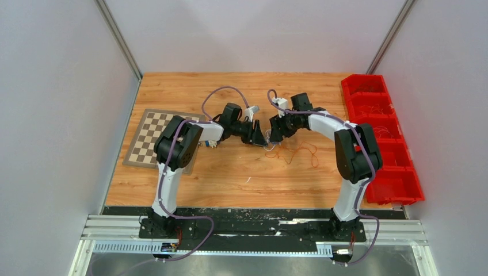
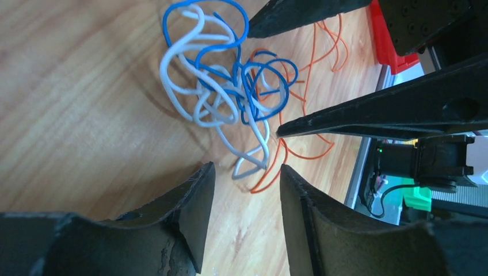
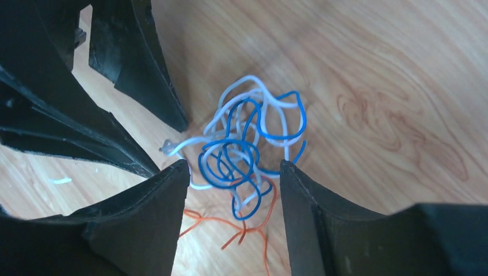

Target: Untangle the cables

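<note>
Your counter (image 1: 230,178) carries everything here. Along its right edge runs one red bin strip (image 1: 397,194), split into five compartments in a row. The far compartments hold thin pale and orange strands, too fine for you to count from above.

You have two arms. The left arm (image 1: 178,144) and the right arm (image 1: 354,152) both reach in so their tips meet near the middle of the counter. On the left lies one checkerboard mat (image 1: 147,138), flat, its right part hidden under the left arm.

The cables (image 2: 224,86) sit between the two sets of tips, in three colours. Blue and white wires are balled into one knot (image 3: 244,144). The orange strands (image 1: 299,154) trail loose over the counter toward the bins, and part of them runs under the knot.

The right jaws are apart, one finger on either side of the knot; you cannot tell whether they touch it. The left jaws are also apart, clamped on nothing. A white loop from the knot ends just ahead of their gap. Both pairs crowd the knot from opposite sides.

One small white scrap (image 3: 57,181) lies apart on the wood.
</note>
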Robot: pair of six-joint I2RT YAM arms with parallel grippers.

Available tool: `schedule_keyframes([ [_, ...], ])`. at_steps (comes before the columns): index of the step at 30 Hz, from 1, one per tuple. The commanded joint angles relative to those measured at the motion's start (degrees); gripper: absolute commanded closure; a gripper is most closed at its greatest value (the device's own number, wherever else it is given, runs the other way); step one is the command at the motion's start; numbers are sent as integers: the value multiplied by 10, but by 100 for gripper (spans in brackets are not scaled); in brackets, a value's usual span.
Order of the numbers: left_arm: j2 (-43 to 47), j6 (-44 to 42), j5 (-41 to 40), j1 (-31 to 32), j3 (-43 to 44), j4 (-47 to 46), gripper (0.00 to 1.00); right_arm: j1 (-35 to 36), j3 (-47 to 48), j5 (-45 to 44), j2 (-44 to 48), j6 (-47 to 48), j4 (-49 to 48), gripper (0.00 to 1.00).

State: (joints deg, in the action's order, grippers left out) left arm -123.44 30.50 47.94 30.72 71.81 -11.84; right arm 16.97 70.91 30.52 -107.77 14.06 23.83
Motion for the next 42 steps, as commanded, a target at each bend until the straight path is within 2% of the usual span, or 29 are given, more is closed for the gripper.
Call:
schedule_keyframes([
  [1,-33,-14,-12,3,34,-10,51,9,27,-16,-24,-16,-34,45],
  [4,-38,-11,-12,3,40,-12,65,14,25,-21,-29,-14,-35,54],
  [7,-29,-9,-2,3,35,-17,88,14,22,-34,-26,-11,-36,64],
  [9,-7,-12,-1,2,19,-20,99,13,22,-43,-21,-4,-35,70],
  [13,85,-39,-8,-18,-45,-10,100,8,26,-56,-5,13,-33,87],
  [15,137,-52,-14,-39,-86,4,100,1,26,-66,0,24,-29,98],
  [16,171,-58,-15,-47,-113,10,100,-3,24,-69,3,30,-25,100],
  [21,277,-131,-10,-109,-165,95,100,-19,3,-88,18,64,-14,100],
  [25,359,-185,-8,-135,-157,170,100,-26,-16,-109,28,87,-13,100],
  [29,435,-192,3,-165,-139,208,100,-33,-30,-141,26,111,-13,100],
  [36,504,-188,24,-237,-76,266,100,-72,-41,-170,2,142,-13,100],
  [42,527,-211,42,-251,-35,310,100,-87,-35,-140,9,138,-1,100],
])
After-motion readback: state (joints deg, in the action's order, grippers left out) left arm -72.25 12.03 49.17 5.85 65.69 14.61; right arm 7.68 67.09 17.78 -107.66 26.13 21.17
